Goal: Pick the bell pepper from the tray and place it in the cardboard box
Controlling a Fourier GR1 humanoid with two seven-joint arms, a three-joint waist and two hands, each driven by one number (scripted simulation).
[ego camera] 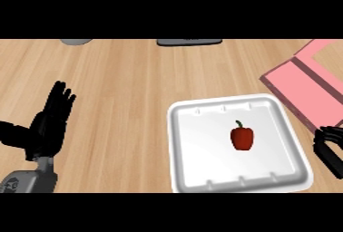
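The bell pepper [242,138] is small and deep red, with a short dark stem pointing toward the far side of the counter. It lies on the floor of the tray [201,154], somewhat right of the tray's middle, and nothing touches it.

The tray is white, with rounded corners and a raised rim that has small notches along its far and near sides. It sits on the pale wooden counter [127,81], toward the view's lower right.

The pink box [301,90] stands up and to the right of the tray and is cut off by the view's right edge. Its near side lies just beside the tray's far right corner. A darker band runs along its inner wall. Between the pepper and the box stand only the tray's rim and the box's own side.

The right hand [330,149] shows at the right edge, just beside the tray's right rim and below the box. Only part of it is in view, so I cannot tell whether it is open or closed.

The left hand [52,120] is well apart, on the counter's left side. Its fingers are straight, slightly spread and pointing away, and it holds nothing. Its grey forearm [30,181] enters at the lower left.

At the far edge, a pale grey object [77,41] and a dark grey object [189,42] are each mostly cut off.
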